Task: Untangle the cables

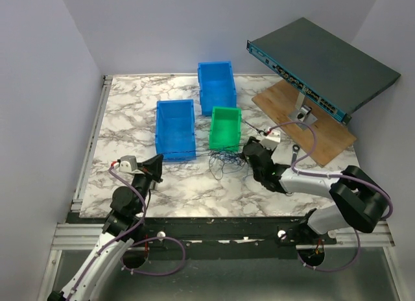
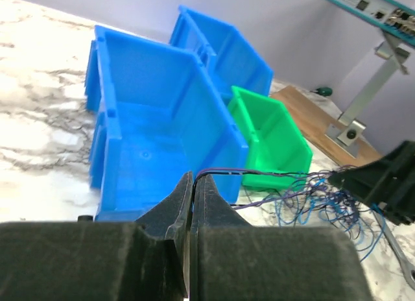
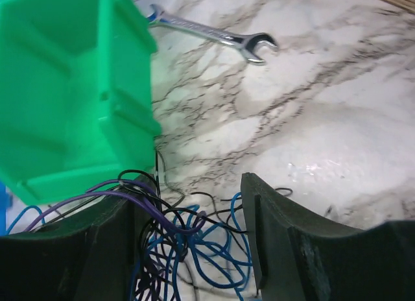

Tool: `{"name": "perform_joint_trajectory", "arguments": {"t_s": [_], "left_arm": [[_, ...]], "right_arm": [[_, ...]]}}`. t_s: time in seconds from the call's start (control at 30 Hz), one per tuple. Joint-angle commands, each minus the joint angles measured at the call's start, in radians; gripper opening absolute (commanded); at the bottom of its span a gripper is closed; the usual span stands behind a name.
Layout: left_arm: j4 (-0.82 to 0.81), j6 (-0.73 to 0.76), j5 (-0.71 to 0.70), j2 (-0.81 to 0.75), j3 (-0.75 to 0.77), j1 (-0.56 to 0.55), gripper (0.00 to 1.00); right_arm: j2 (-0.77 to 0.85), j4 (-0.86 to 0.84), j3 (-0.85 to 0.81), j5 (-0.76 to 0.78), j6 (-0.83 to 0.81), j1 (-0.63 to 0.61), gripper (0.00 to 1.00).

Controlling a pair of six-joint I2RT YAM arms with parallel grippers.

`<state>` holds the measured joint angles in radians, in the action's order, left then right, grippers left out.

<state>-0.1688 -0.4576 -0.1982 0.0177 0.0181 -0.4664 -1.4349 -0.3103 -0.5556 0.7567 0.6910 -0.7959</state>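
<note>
Bright, even light; soft shadows; wrist views slightly blurred.

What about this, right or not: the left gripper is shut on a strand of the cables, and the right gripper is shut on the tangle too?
Not quite. The right gripper is open, straddling the cables; the right wrist view shows it. The left gripper is shut on a strand.

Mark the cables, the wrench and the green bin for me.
cables (image 3: 188, 231): right wrist view, knot in the tangle's middle.
wrench (image 3: 204, 30): right wrist view, middle of the shaft.
green bin (image 1: 224, 141): top external view, its near wall.
</note>
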Motion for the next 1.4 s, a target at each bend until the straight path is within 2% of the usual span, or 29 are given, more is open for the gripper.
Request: {"name": "perform_joint_trajectory", "arguments": {"t_s": [0.0,0.1,0.2,0.33,0.43,0.57,0.9,1.07,1.1,1.23,1.3,1.37], "left_arm": [[0.061,-0.019,-0.220,-0.047,0.030,0.011,0.00],[0.059,-0.021,-0.224,-0.033,0.033,0.011,0.00],[0.009,0.007,-0.141,-0.004,0.025,0.011,0.00],[-0.099,0.051,0.036,0.111,0.034,0.011,0.00],[-0.143,0.073,0.143,0.230,0.070,0.011,0.00],[-0.182,0.080,0.238,0.359,0.098,0.011,0.00],[-0.246,0.088,0.364,0.468,0.114,0.011,0.00],[-0.248,0.091,0.390,0.497,0.125,0.011,0.01],[-0.248,0.092,0.394,0.503,0.127,0.011,0.04],[-0.250,0.096,0.422,0.532,0.139,0.011,0.37],[-0.246,0.096,0.431,0.555,0.149,0.011,0.44],[-0.243,0.097,0.442,0.593,0.163,0.011,0.47]], "right_arm": [[0.059,0.194,0.056,0.257,0.191,0.058,0.60],[0.109,0.206,0.080,0.287,0.222,0.063,0.59],[0.137,0.169,0.095,0.267,0.183,0.063,0.58],[0.166,-0.033,0.136,0.055,-0.036,0.063,0.57],[0.223,-0.173,0.198,-0.103,-0.124,0.063,0.58],[0.303,-0.285,0.272,-0.207,-0.184,0.062,0.58],[0.330,-0.333,0.300,-0.257,-0.202,0.062,0.58],[0.323,-0.397,0.312,-0.351,-0.235,0.063,0.68],[0.312,-0.417,0.312,-0.391,-0.250,0.062,0.69],[0.270,-0.464,0.301,-0.501,-0.272,0.062,0.70],[0.250,-0.464,0.291,-0.530,-0.278,0.062,0.70],[0.233,-0.464,0.281,-0.558,-0.284,0.062,0.69]]}}
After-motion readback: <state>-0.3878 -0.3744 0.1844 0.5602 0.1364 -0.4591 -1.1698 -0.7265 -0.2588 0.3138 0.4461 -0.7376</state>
